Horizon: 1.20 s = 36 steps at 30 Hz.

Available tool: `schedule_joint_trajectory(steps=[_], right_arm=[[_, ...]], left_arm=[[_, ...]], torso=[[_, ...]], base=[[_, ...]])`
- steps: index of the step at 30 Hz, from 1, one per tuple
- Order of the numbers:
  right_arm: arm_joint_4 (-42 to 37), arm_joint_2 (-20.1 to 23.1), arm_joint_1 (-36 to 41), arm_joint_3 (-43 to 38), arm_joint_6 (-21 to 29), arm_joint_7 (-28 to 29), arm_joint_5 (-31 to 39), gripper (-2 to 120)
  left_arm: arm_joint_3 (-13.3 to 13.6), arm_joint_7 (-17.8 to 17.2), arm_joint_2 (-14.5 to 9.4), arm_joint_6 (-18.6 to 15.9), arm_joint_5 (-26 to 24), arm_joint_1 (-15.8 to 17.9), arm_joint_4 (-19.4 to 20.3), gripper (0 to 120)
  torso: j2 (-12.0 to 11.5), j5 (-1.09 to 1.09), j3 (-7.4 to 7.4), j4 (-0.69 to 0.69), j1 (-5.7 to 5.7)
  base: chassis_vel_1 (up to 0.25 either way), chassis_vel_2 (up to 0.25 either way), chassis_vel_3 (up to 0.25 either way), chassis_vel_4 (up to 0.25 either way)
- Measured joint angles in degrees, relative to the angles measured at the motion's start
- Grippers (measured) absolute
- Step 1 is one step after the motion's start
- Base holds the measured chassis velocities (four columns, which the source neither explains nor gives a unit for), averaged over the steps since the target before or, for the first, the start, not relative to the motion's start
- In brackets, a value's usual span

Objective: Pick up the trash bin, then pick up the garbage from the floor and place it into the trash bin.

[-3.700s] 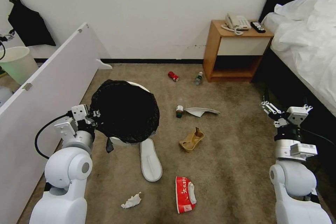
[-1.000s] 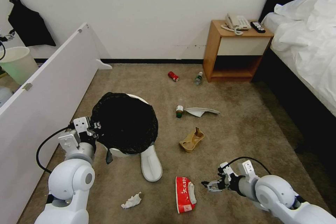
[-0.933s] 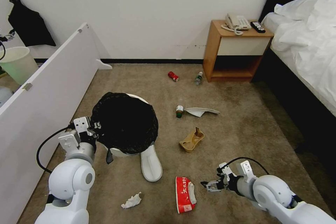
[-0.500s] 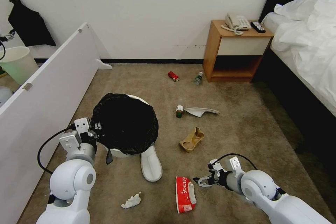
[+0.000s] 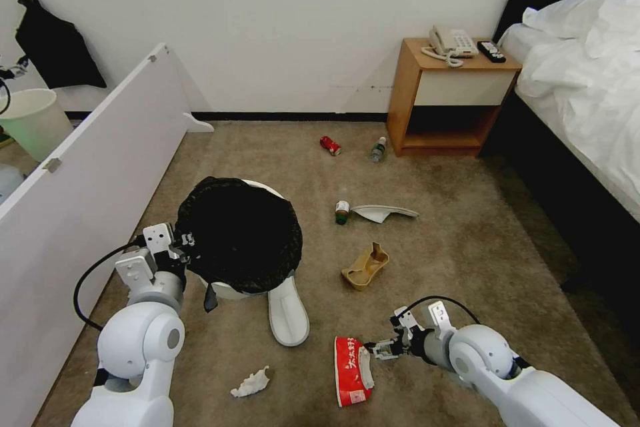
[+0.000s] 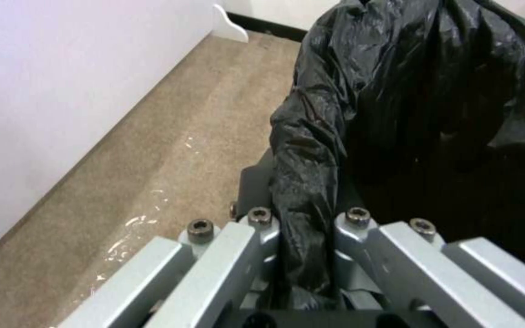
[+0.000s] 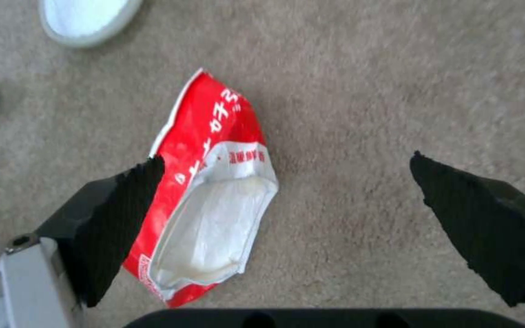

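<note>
Left gripper (image 6: 302, 255): clamped on the black-bagged rim of the trash bin (image 5: 240, 237), which stood on the carpet (image 5: 453, 240), apparently not lifted.
Right gripper (image 5: 377, 349): low over the floor, fingers (image 7: 123, 218) spread wide, just beside the red snack packet (image 7: 208, 191).
Other litter: slipper (image 5: 287, 312) touching the bin; brown pulp tray (image 5: 365, 267), red can (image 5: 330, 145), small bottles farther off.

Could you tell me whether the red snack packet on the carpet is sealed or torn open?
Torn open. The red snack packet lies flat on the carpet, one end gaping to show its pale inside, beside the open right gripper.
</note>
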<state>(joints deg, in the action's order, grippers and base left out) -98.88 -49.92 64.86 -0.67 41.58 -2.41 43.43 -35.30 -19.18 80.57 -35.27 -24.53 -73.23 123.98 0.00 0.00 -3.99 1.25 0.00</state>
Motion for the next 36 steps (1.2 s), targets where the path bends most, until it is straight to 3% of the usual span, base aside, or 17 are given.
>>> schedule_joint_trajectory(steps=[22,36], right_arm=[[8.67,-3.17,-4.64,6.42,-2.81,0.74,-2.29,100],[9.89,-3.88,-5.40,8.74,-4.22,-0.72,-3.51,100]], left_arm=[[0.16,0.09,1.21,0.69,1.35,-0.80,0.32,4],[0.25,0.19,1.65,0.90,1.91,-0.74,-0.27,4]], torso=[[0.00,0.00,0.00,0.00,0.00],[0.00,0.00,0.00,0.00,0.00]], base=[[0.000,0.000,0.000,0.000],[0.000,0.000,0.000,0.000]])
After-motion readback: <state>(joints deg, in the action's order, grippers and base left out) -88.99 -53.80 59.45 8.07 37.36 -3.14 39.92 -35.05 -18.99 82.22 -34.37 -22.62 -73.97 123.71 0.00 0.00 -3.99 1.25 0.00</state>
